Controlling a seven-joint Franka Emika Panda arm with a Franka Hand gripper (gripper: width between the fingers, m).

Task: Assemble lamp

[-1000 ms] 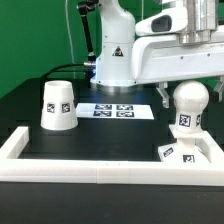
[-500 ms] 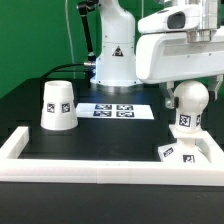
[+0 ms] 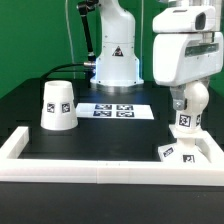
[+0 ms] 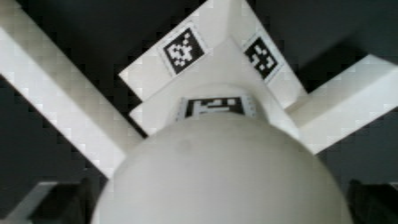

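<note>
Over at the exterior view's right, the white arm [image 3: 188, 50] hangs its hand [image 3: 187, 98] straight down over the bulb [image 3: 190, 110]. The hand's blocky, smooth-shelled body hides the top of the bulb's round head, and one light grey finger [image 3: 178, 101] shows just beside it. Whether the hand is wide, narrow or gripping the bulb I cannot tell from either view.

The bulb is matte white plastic, a ball on a narrower straight stem that carries a black-and-white square tag, and it stands upright in the lower right of the exterior view. At its foot sits the base [image 3: 182, 153], a white piece with small tags on its sloping sides. The stem meets the base, though how firmly cannot be seen.

The shade [image 3: 57, 105], a tapered white cup with a tag on its side, stands mouth down at the exterior view's left, well apart from the bulb. Between them, further back, lies the thin flat marker board [image 3: 115, 110] with its two rows of printed squares. A long white rail frame [image 3: 95, 166] of square bars borders the black, dull tabletop [image 3: 110, 135] along the bottom and both sides.

From the wrist view, the bulb [image 4: 214, 170] fills much of the picture as a smooth pale dome. Beyond it are its tagged stem, the base [image 4: 217, 45] with two tags, and the bars of the rail frame [image 4: 63, 80] meeting at a corner.
</note>
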